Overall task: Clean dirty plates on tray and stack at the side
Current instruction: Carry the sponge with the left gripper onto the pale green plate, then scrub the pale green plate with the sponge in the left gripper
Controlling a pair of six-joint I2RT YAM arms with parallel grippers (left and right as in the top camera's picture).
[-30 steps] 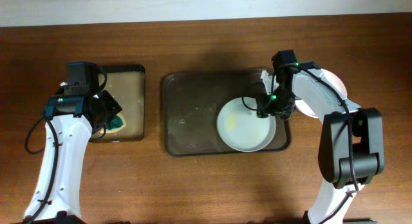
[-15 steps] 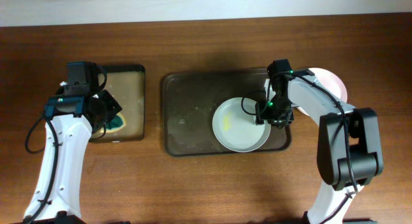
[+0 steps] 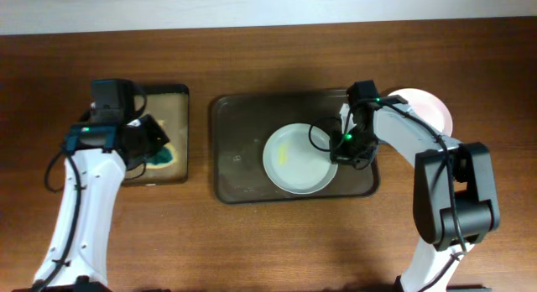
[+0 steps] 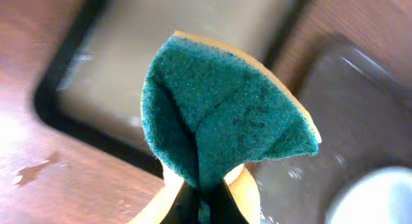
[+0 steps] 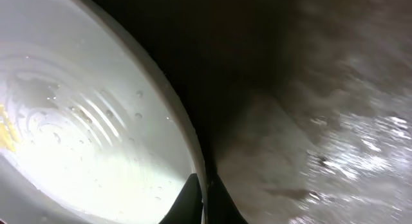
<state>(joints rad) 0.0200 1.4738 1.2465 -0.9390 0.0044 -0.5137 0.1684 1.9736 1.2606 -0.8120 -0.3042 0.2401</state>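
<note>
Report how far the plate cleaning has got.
Done: a side plate lies off the tray to the right; the arm hides whether more sit under it. In hand: the right tool is shut on the rim of the smeared plate, the only one on the tray; the left tool grips the sponge. Left: wipe that plate and stack it.

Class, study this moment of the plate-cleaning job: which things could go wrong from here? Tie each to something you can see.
1. The right fingers pinch only the thin rim of the wet plate, so it may slip and drop onto the tray.
2. The left fingers hold the sponge by one folded edge; pressed on the yellow smear, it could bend or pull free.
</note>
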